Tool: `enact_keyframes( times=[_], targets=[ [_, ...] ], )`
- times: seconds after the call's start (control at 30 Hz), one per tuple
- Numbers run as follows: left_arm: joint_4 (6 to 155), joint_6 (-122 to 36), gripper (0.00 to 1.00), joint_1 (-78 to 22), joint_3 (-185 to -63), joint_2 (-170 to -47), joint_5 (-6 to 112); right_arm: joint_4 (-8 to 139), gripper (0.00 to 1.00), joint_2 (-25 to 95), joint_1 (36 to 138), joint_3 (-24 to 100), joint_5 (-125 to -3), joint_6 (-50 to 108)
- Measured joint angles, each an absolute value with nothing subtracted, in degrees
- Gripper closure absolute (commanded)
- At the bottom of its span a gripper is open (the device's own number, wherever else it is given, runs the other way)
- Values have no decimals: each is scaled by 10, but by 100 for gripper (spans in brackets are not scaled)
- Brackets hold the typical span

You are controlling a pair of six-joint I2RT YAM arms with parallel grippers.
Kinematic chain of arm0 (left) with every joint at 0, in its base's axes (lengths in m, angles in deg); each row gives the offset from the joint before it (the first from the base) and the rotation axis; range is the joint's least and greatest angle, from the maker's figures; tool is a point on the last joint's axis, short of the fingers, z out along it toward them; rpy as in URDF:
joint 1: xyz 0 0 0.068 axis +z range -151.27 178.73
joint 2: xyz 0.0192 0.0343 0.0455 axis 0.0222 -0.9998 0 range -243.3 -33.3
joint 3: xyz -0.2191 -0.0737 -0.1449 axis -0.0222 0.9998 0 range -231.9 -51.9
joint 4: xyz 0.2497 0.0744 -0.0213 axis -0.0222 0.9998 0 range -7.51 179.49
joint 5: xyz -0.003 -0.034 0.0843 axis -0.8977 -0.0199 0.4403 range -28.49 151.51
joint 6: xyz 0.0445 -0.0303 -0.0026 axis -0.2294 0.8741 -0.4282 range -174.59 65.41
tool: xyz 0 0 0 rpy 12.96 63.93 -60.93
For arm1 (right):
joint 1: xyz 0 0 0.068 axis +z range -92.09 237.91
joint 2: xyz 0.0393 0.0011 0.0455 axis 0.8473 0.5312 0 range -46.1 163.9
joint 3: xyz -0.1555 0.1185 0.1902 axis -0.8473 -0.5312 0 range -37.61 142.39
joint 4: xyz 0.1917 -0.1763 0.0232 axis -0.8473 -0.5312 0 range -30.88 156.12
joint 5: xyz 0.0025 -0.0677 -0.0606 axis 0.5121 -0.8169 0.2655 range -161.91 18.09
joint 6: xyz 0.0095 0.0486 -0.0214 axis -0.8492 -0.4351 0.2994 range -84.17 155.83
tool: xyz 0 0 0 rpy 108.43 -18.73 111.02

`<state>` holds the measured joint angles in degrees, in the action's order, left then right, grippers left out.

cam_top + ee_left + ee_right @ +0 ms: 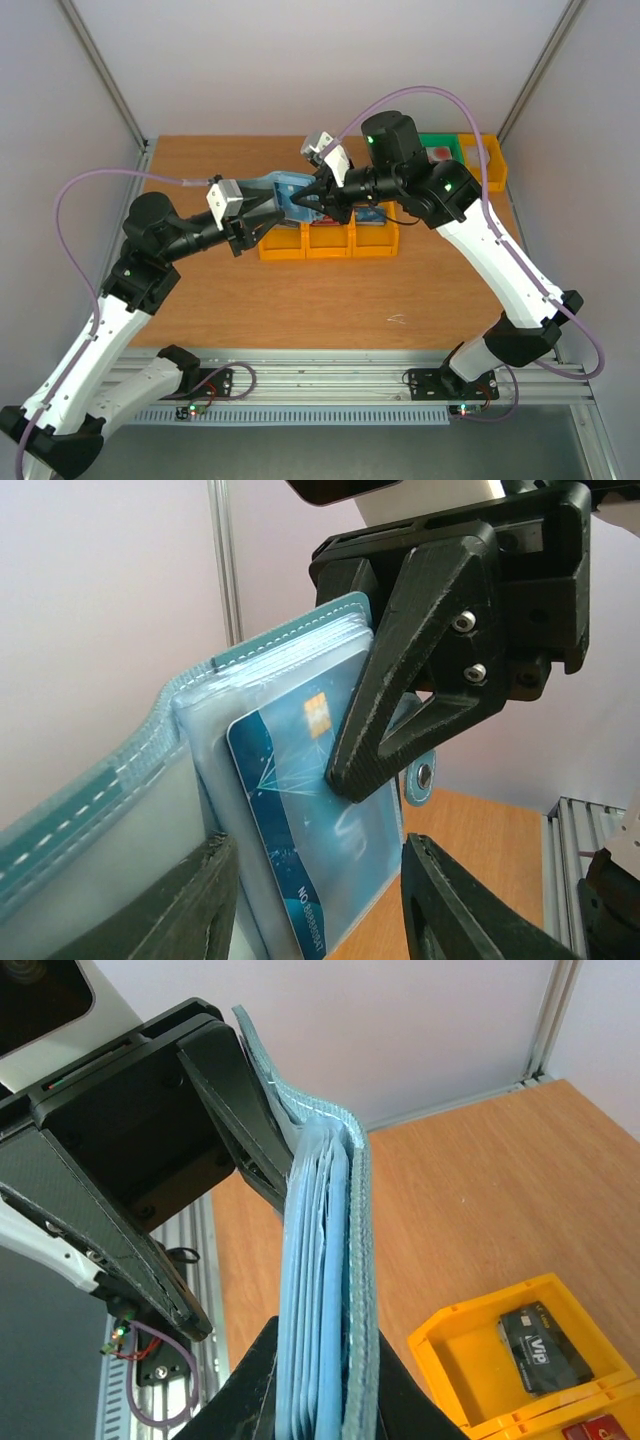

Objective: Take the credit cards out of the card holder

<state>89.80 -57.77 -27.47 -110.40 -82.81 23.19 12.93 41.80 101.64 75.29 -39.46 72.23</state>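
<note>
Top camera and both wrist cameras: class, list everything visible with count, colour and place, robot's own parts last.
card holder: one, blue, held in the air between both pincers.
blue credit card: one, blue, in a clear sleeve of the card holder.
dark credit card: one, dark grey, in a yellow bin.
red card: one, red, in the neighbouring bin, mostly cut off.
yellow bins: four, yellow; three in a row mid-table, one far right.
green bin: one, green, far right beside the lone yellow bin.
table: one, brown wood.
left pincer: one, black, part open around the card holder.
right pincer: one, black, pinching the card holder at the blue card.
</note>
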Motion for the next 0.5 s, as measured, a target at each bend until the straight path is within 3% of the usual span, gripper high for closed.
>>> enact_keyframes(
  times=[0.5],
  targets=[
    [891, -573, 66, -279, -1114, -841, 236, 142, 99, 415, 1033, 754, -456, 719]
  ],
)
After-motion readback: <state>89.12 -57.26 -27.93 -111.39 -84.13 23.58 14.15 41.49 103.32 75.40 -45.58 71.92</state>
